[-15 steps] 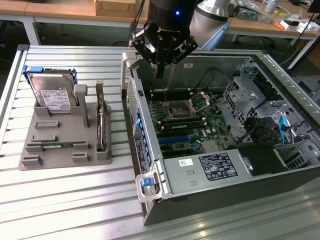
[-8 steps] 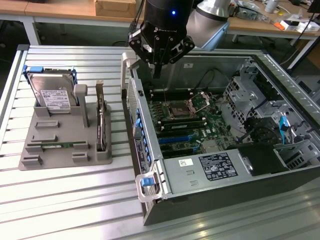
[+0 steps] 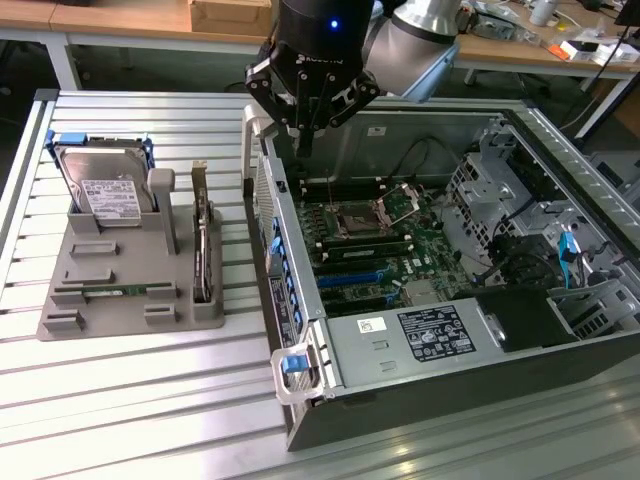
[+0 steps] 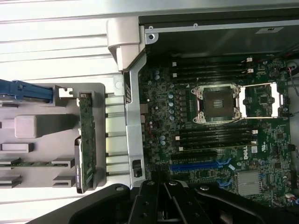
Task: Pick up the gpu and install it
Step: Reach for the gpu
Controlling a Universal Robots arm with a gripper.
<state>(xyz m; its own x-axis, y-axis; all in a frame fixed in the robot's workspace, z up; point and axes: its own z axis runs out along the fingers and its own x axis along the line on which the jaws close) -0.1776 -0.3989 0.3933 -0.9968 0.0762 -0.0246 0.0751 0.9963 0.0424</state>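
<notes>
My tool (image 3: 303,150) hung clenched on nothing at the exterior view's upper middle, above the open computer case's (image 3: 400,135) wall. The gpu (image 3: 203,240) stood on edge in the grey holder (image 3: 110,290), left of centre on the counter (image 3: 140,420) — upright, I judged, so its top edge could be pinched.

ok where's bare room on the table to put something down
Bare slats at the exterior view's lower left, past the grey holder, and a narrow strip between holder and computer case. Crowded inside the case: board, cables, drive cages.
</notes>
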